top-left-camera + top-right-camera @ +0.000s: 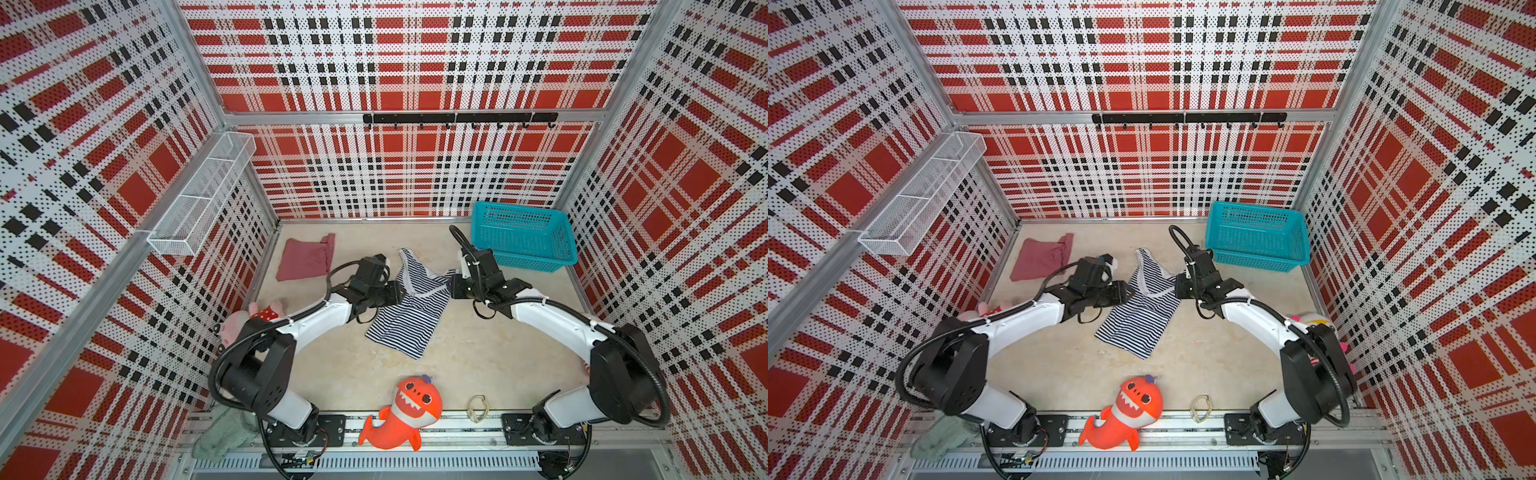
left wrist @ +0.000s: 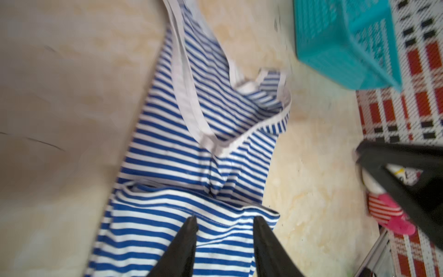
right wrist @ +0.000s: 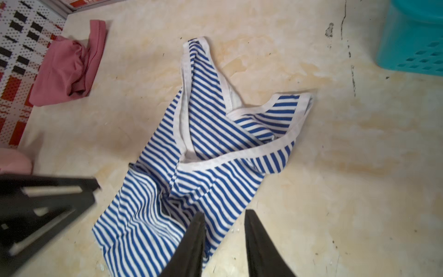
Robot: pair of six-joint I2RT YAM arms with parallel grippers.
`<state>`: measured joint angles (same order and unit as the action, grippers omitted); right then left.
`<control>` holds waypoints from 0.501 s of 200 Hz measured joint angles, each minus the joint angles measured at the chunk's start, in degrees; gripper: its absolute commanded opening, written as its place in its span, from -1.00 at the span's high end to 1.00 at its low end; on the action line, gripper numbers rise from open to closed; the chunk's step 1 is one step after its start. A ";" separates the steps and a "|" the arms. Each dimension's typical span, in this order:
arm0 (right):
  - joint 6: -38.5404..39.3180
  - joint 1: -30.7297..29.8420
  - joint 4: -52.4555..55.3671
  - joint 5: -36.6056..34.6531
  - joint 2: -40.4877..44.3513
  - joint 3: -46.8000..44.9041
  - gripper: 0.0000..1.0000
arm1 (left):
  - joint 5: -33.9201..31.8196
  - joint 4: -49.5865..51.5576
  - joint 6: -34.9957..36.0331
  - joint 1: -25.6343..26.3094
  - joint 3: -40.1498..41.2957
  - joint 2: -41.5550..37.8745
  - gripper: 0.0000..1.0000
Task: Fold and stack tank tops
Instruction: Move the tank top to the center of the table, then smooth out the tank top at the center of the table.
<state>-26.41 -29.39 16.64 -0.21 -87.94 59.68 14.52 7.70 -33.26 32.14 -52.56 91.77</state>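
The navy-and-white striped tank top [image 1: 409, 316] [image 1: 1138, 320] lies crumpled mid-table, straps toward the back wall. The dusty rose-maroon tank top [image 1: 305, 257] [image 3: 64, 72] sits bunched at the back left. My left gripper [image 1: 395, 293] [image 2: 224, 218] hovers at the striped top's left side, fingers apart over its folded cloth [image 2: 191, 144], holding nothing. At that top's right side my right gripper [image 1: 454, 286] [image 3: 225, 213] is open. One of its fingers is over the cloth's edge [image 3: 203, 148] and the other over bare table.
A teal basket [image 1: 523, 241] stands at the back right. An orange shark plush [image 1: 403, 411] and a loop of band [image 1: 478, 407] lie at the front edge. A pink plush [image 1: 249, 320] sits left, a grey-green towel [image 1: 220, 432] front left, another plush [image 1: 1308, 320] right.
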 measured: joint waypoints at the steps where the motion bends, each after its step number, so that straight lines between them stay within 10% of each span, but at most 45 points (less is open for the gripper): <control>1: 0.02 0.02 0.02 -0.02 -0.17 0.15 0.44 | 0.07 -0.09 0.00 0.15 0.11 0.15 0.15; 100: 8.59 0.74 0.26 -0.52 -24.30 15.12 0.61 | 2.95 -16.68 -2.51 3.34 13.49 4.90 0.18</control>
<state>-17.82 -28.64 16.91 -0.73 -112.25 74.81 17.47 -8.97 -35.77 35.48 -39.07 96.66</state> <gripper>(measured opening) 0.197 0.412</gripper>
